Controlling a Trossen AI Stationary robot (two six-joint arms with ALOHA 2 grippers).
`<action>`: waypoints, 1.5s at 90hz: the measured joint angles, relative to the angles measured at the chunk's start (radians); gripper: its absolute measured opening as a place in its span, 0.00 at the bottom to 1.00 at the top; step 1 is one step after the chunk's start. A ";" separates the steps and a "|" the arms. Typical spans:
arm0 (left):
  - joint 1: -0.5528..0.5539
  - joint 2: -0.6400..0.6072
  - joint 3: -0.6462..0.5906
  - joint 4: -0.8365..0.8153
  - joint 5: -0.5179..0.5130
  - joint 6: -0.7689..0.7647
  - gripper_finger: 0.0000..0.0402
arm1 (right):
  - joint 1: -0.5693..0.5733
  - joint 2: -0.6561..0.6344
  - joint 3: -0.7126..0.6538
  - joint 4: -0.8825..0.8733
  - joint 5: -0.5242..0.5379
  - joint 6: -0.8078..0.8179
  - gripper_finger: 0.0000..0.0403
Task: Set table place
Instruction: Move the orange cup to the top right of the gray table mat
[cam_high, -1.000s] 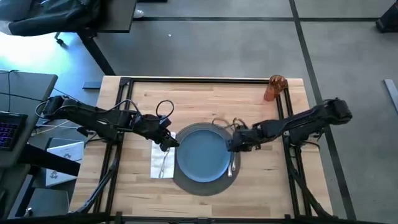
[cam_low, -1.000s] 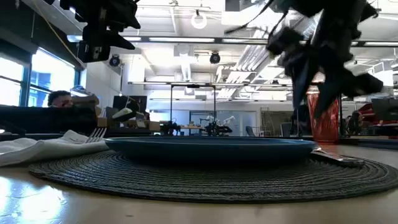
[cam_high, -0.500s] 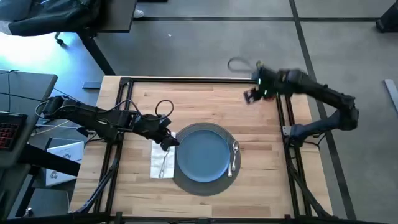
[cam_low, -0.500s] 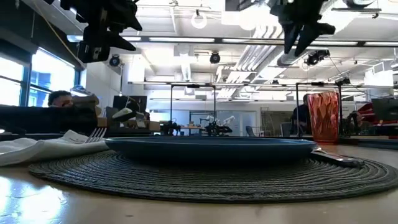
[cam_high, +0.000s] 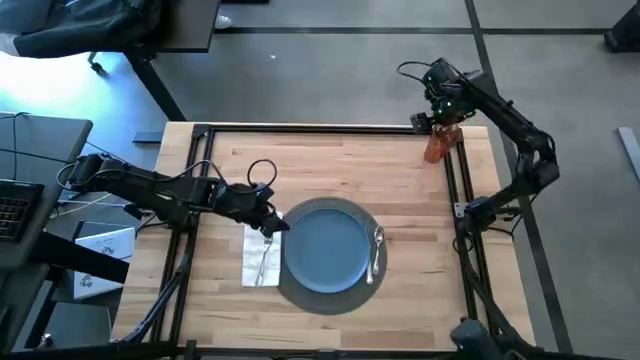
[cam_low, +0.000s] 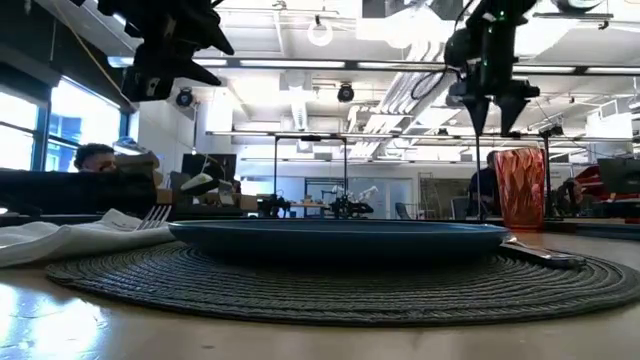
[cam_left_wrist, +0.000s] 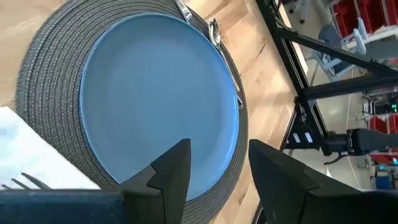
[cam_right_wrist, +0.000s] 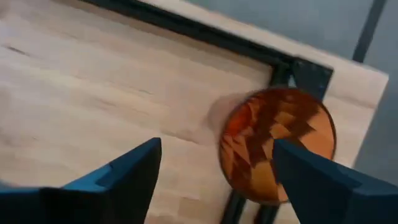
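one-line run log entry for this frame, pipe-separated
right gripper: open, above orange cup at far right corner | left gripper: open, over napkin beside blue plate | cup: not grasped

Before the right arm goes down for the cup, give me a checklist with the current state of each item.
1. Right gripper open wide enough for the cup: not ok.
2. Gripper centred over cup: not ok, the cup sits toward one finger in the right wrist view.
3. Cup upright at the table's far right corner: ok.
4. Gripper clear above the cup rim: ok in the low view.
5. Left gripper out of the way, by the plate's left edge: ok.
6. Free spot for the cup near the mat: ok.
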 joint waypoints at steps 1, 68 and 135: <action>0.000 0.000 0.000 0.000 -0.001 0.000 0.36 | -0.003 0.004 0.000 -0.001 -0.001 -0.001 0.72; 0.000 0.005 0.000 0.000 -0.019 0.017 0.36 | 0.199 0.071 -0.160 0.039 -0.148 -0.039 0.01; 0.000 0.005 0.000 0.001 0.067 0.074 0.36 | 0.804 0.417 0.372 -0.130 -0.082 0.219 0.00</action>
